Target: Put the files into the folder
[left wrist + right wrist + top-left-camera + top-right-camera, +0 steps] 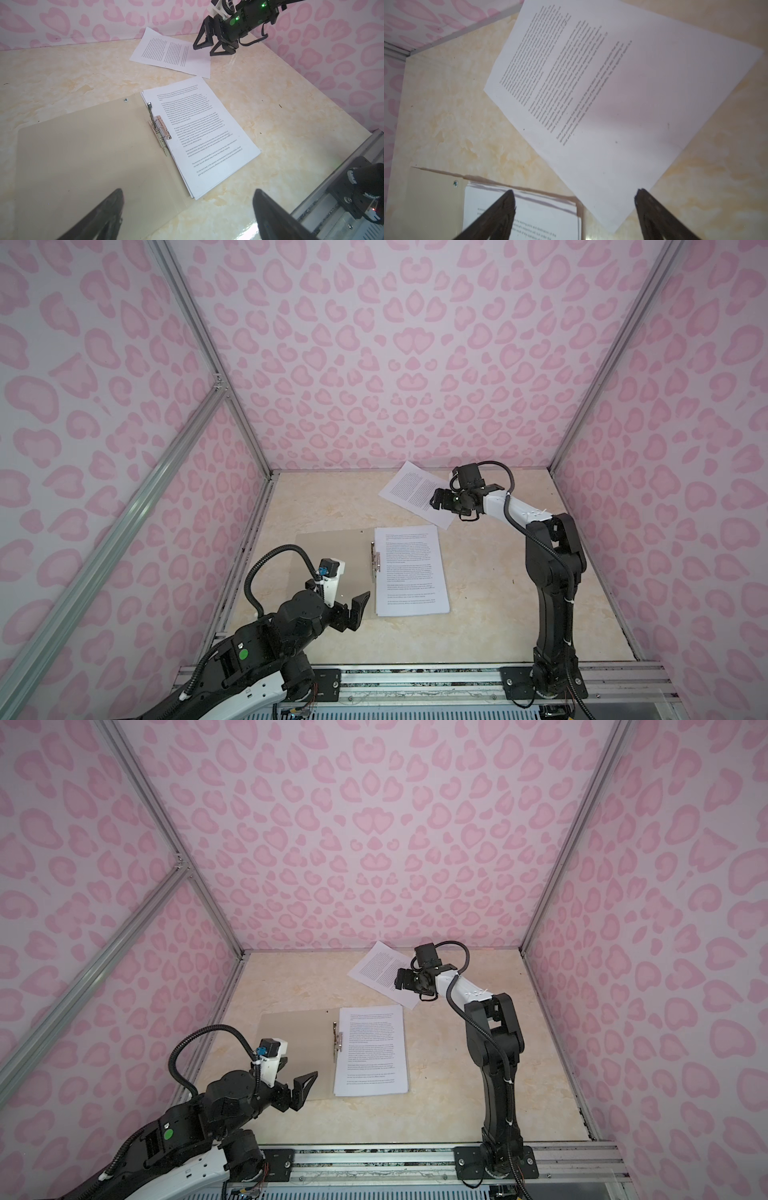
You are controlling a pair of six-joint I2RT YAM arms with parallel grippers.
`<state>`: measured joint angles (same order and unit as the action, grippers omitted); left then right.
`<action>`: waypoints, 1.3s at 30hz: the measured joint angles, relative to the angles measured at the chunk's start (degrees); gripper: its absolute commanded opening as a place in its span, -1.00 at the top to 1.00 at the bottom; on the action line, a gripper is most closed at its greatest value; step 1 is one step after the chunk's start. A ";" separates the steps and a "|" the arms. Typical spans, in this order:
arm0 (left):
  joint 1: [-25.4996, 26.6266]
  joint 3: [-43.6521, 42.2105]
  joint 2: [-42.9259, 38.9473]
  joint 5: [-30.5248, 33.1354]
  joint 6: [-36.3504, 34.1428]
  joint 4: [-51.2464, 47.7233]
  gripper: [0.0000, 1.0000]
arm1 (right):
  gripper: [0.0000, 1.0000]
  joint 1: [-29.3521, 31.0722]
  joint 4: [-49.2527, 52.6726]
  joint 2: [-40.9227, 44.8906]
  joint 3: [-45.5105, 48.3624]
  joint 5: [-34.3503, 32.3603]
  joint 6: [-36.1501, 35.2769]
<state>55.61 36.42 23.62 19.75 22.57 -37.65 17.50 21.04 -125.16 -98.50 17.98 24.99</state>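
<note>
Folder (345, 543): open on the tabletop (490, 593), centre-left.
Clip (376, 562): on the folder's spine, between left leaf and stack.
Stack of files (411, 572): on the folder's right leaf.
Loose sheet (409, 489): on the tabletop behind the stack, askew, its near corner just beside the stack's far right corner.
Left gripper (359, 608): near left, over the folder's near edge.
Right gripper (436, 501): above the loose sheet.

My left gripper (360, 606) hovers high at the near side, wrist tilted forward and down, jaws spread wide with nothing between them. My left arm (299, 614) is folded back on itself behind it. My right arm (550, 572) stands upright, elbow bent, forearm reaching away and inward. My right gripper (435, 502) hangs in the air, pointing left and downward, jaws apart and empty.
</note>
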 measured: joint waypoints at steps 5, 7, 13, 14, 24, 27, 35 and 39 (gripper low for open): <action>0.00 0.00 0.83 0.07 0.28 -0.02 -0.95 | -0.83 -1.46 3.30 -9.40 -11.87 2.71 -1.84; 0.00 0.00 1.16 0.02 0.31 -0.02 -0.94 | -0.83 -1.88 5.01 -12.22 -14.95 3.54 -2.05; 0.00 0.55 2.25 -0.50 0.37 -0.09 -0.95 | -0.83 -2.27 6.34 -15.15 -17.53 5.05 -1.84; 0.00 0.66 2.62 -0.94 0.46 -0.09 -0.95 | -0.83 -2.49 5.55 -14.78 -16.59 5.29 -1.70; 0.00 1.92 10.54 -6.82 1.99 2.21 -0.95 | -0.83 -10.32 -9.68 3.10 15.30 8.79 5.33; 0.00 2.08 16.04 -9.53 2.62 5.70 -0.97 | -0.83 -13.77 -14.05 11.32 28.02 9.05 7.74; 0.00 14.45 39.76 -17.90 3.61 12.48 -0.90 | -0.83 -21.16 -23.30 33.40 57.70 10.29 12.94; 0.26 22.36 52.48 -22.67 5.60 16.00 -0.81 | -0.83 -20.41 -19.56 47.08 68.46 8.35 14.60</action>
<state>55.88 58.78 76.09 -2.92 28.16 -21.65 -2.92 1.48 -78.08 -30.04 26.33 39.59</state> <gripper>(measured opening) 0.914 0.912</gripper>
